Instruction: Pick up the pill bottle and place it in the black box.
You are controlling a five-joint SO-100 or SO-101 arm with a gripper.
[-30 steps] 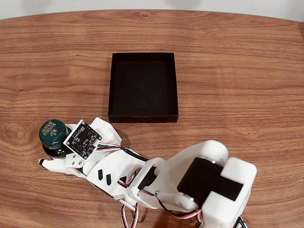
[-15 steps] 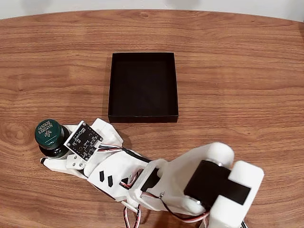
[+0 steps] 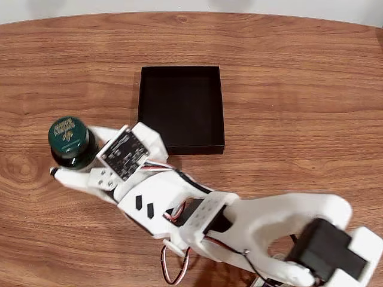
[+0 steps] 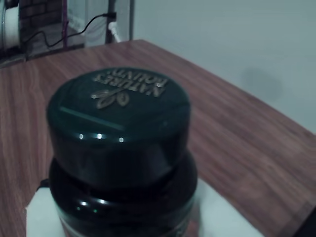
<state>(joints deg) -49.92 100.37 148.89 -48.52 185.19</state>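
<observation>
1. Near the left edge of the wooden counter (image 3: 311, 89), in the fixed view, my jaws (image 3: 70, 160) are closed around the pill bottle (image 3: 70, 141), one white finger (image 3: 75, 177) lying along its near side.
2. The bottle is held clear of the counter.
3. Its dark green cap faces up, the gold print readable in the wrist view (image 4: 118, 118).
4. My wrist's small circuit board (image 3: 124, 155) sits just right of the bottle.
5. Behind and to the right, the black box (image 3: 181, 107) rests on the counter toward the far edge, apart from the bottle.
6. My white arm (image 3: 257, 224) runs back to the near right corner.
</observation>
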